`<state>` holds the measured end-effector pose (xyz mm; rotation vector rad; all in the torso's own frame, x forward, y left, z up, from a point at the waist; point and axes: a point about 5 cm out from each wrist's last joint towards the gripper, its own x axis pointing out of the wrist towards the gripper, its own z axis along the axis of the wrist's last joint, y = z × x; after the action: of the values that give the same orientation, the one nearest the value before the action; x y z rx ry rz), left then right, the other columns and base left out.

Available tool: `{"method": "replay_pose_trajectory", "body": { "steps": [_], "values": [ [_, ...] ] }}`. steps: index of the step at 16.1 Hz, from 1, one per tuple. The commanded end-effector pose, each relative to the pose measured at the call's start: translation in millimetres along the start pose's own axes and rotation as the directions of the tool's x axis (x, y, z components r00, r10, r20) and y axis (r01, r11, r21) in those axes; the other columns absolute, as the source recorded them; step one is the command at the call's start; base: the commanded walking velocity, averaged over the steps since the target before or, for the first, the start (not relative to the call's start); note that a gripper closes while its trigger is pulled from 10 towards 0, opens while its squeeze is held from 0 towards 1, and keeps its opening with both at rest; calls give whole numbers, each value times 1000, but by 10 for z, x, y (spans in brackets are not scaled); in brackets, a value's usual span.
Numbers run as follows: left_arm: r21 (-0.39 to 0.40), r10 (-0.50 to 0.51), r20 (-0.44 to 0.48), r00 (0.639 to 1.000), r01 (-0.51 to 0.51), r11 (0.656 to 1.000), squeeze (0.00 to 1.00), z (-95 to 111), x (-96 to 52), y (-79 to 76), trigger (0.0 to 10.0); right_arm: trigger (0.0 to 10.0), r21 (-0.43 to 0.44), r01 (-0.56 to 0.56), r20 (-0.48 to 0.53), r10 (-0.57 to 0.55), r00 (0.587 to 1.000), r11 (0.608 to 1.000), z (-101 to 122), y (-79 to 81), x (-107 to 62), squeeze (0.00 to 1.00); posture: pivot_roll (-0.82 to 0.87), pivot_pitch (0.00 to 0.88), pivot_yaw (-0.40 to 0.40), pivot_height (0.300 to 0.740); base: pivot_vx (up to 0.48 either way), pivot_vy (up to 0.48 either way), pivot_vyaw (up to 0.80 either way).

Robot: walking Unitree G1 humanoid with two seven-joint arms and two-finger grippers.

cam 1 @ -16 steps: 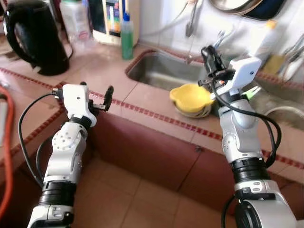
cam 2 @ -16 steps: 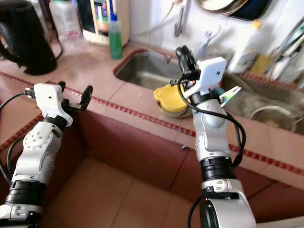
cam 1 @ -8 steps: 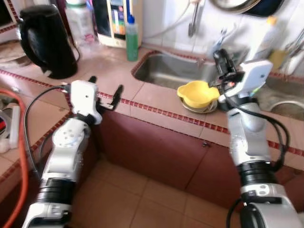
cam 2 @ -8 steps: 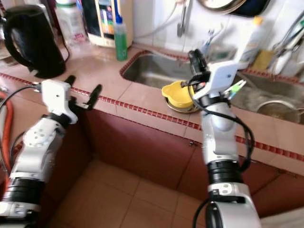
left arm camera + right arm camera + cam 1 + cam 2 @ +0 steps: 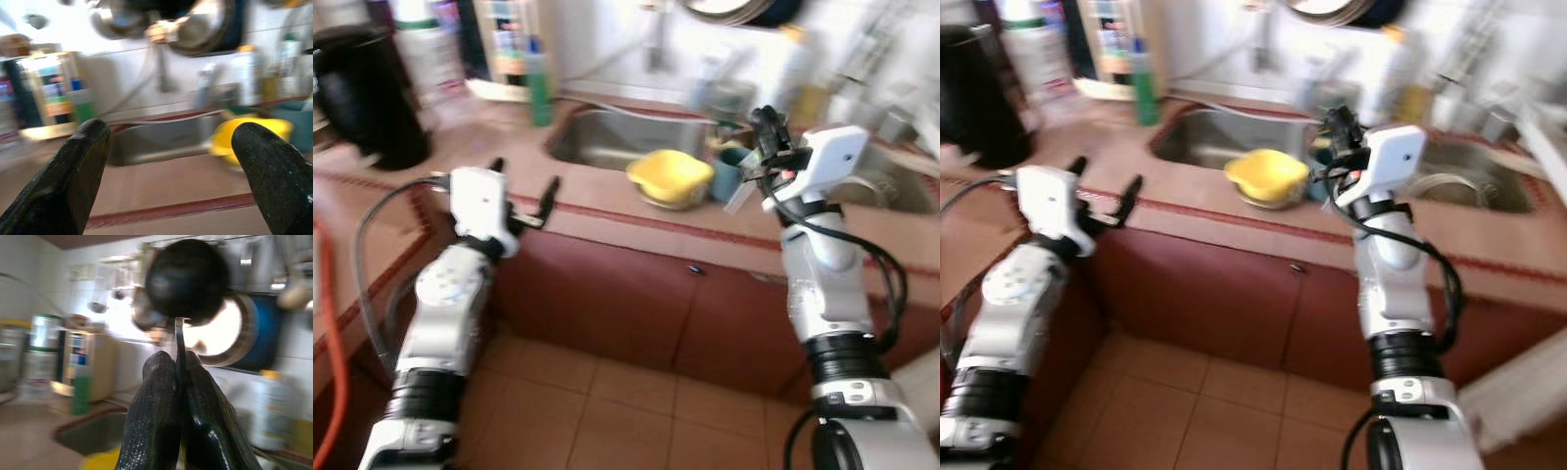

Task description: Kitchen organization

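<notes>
My right gripper [image 5: 178, 363] is shut on a thin stick. It [image 5: 767, 135] hovers over the counter just right of a yellow bowl [image 5: 671, 176] and a teal cup [image 5: 728, 178] at the front rim of the steel sink [image 5: 607, 142]. My left gripper [image 5: 524, 179] is open with nothing between its fingers [image 5: 73, 171], raised at the counter's front edge left of the sink. The views are blurred.
A black kettle [image 5: 362, 103], a green bottle [image 5: 539, 83] and a water dispenser [image 5: 504, 49] stand at the back left of the counter. An orange hose [image 5: 328, 323] runs along the left. Brown cabinet fronts [image 5: 636, 304] and tiled floor lie below.
The whole picture has slid left and blurred, so the camera has turned right. Both arms have turned with it; the right gripper stays shut on the stick.
</notes>
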<state>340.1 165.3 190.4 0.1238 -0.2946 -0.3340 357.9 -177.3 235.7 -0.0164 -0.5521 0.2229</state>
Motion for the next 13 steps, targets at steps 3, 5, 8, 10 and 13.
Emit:
{"method": "replay_pose_trajectory", "body": {
  "steps": [3, 5, 8, 10, 13],
  "values": [
    [16, 9, 2, 1000, -9, 1000, 0, 32, -8, 65, 10000, 10000, 3, -12, 40, 12, 999, 1000, 103, 44, 59, 0, -45, 0, -5, 740, 0, 0, 0],
    [13, 13, 2, 1000, -13, 1000, 0, 30, -8, 63, 10000, 10000, 3, -16, 41, 16, 999, 1000, 107, 49, 52, 0, -46, 0, -4, 740, 120, 0, 0],
    [-1, 22, 3, 1000, -22, 1000, 0, 31, -4, 70, 10000, 10000, 4, -22, 43, 21, 999, 1000, 111, 50, 49, 0, -49, 0, -3, 740, 201, 0, 0],
    [-3, 22, 4, 1000, -22, 1000, 0, 31, -3, 70, 10000, 10000, 6, -27, 45, 26, 999, 1000, 117, 56, 50, 0, -49, 0, -2, 740, 337, 0, 0],
    [-13, 31, 8, 999, -31, 999, 0, 42, 4, 72, 10000, 10000, 11, -49, 47, 49, 998, 999, 124, 79, 50, 0, -48, 0, -3, 740, 364, 0, 0]
  ]
}}
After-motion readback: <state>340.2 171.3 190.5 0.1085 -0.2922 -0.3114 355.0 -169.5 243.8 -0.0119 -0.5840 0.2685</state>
